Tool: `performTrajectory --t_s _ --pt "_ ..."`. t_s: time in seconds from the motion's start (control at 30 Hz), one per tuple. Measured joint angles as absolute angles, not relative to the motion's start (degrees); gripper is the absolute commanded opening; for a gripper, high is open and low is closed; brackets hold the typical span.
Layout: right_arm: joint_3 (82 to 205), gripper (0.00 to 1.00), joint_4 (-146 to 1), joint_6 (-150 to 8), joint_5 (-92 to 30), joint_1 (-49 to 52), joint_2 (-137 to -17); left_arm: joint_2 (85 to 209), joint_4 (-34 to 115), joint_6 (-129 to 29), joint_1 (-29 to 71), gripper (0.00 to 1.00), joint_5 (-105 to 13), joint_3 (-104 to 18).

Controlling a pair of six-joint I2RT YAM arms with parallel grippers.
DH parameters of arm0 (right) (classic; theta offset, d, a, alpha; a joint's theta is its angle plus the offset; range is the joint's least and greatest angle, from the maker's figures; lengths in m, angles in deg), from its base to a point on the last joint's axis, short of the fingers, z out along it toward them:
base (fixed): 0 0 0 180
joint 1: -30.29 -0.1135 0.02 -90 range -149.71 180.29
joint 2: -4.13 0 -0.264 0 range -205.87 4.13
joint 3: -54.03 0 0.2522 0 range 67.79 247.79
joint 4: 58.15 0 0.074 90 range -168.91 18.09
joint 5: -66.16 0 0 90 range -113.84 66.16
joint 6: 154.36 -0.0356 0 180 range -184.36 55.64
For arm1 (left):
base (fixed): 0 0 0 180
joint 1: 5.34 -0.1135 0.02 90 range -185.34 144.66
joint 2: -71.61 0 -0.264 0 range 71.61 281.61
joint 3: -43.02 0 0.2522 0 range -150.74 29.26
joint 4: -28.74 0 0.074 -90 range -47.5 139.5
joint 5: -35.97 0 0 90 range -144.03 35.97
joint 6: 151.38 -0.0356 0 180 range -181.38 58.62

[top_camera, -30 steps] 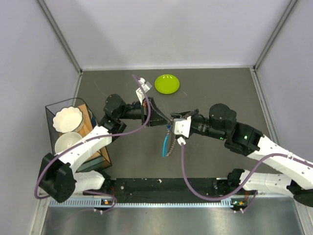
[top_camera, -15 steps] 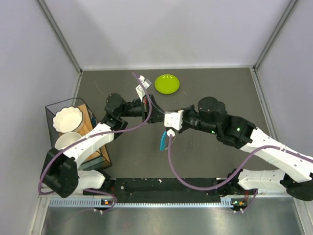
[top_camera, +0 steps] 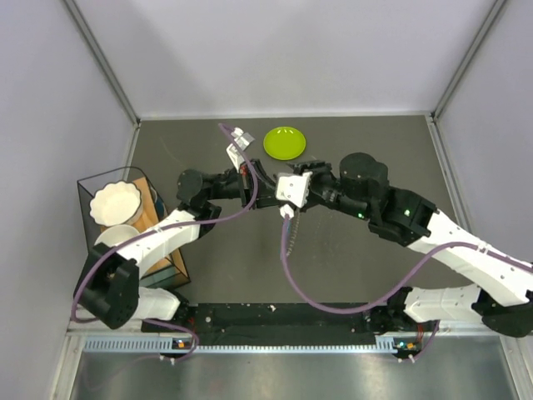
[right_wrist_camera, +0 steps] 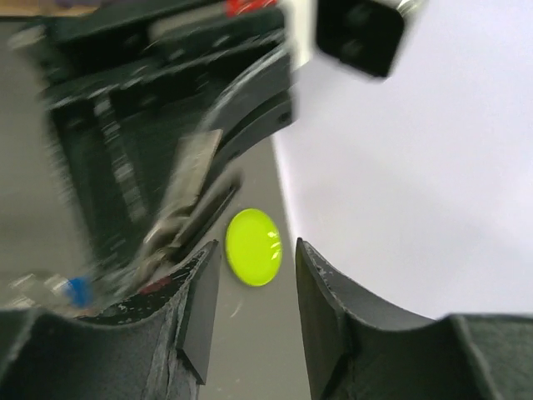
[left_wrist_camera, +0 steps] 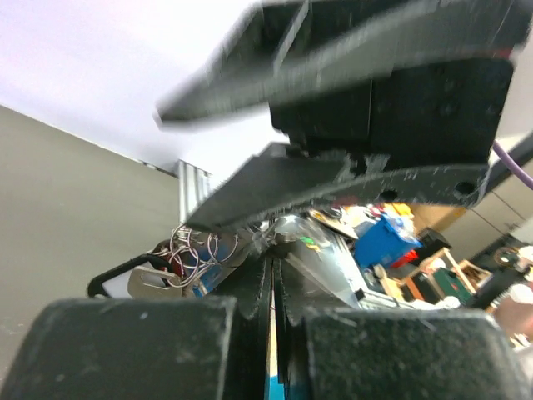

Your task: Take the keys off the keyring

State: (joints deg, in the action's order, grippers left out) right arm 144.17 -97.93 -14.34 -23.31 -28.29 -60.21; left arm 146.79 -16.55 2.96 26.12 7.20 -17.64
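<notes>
Two robot arms meet above the middle of a dark table (top_camera: 375,150). The left claw (left_wrist_camera: 271,283) is clenched on a thin part of the keyring, and the keyring's blue piece hangs below, outside its fingertips. The rest of the keyring (left_wrist_camera: 196,246), a tangle of thin wire loops, hangs just left of those fingertips, with the keys (left_wrist_camera: 158,283) bunched against it. The right claw (right_wrist_camera: 250,283) is released, its fingers spread with nothing between them. From its own camera the bunch lies low and to the left of its opening, not inside it, so the left arm is nearer. The keys are too blurred to count; one blue head and one red head show. Farther back lies one green plate (top_camera: 284,142). Two white bowls (top_camera: 115,202) sit at the left.
</notes>
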Motion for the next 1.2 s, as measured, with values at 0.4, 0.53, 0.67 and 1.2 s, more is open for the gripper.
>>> performTrajectory --t_s 0.4,0.53,0.67,1.2 --pt "156.04 0.49 -93.14 -10.3 -17.19 -28.03 -70.48 150.85 -28.83 15.53 27.59 0.0 8.08 -14.95" --pt "157.94 0.5 -92.95 -13.29 -14.08 -27.57 -70.9 150.41 -29.53 15.48 27.43 0.0 7.77 -14.55" --pt "158.21 0.5 -93.01 -22.28 -10.82 -27.27 -69.78 148.66 -29.6 14.8 27.15 0.0 6.76 -13.96" --pt "139.45 0.34 -90.28 -69.49 -28.38 -27.16 -44.34 137.21 -30.91 4.01 26.56 0.0 0.27 -12.11"
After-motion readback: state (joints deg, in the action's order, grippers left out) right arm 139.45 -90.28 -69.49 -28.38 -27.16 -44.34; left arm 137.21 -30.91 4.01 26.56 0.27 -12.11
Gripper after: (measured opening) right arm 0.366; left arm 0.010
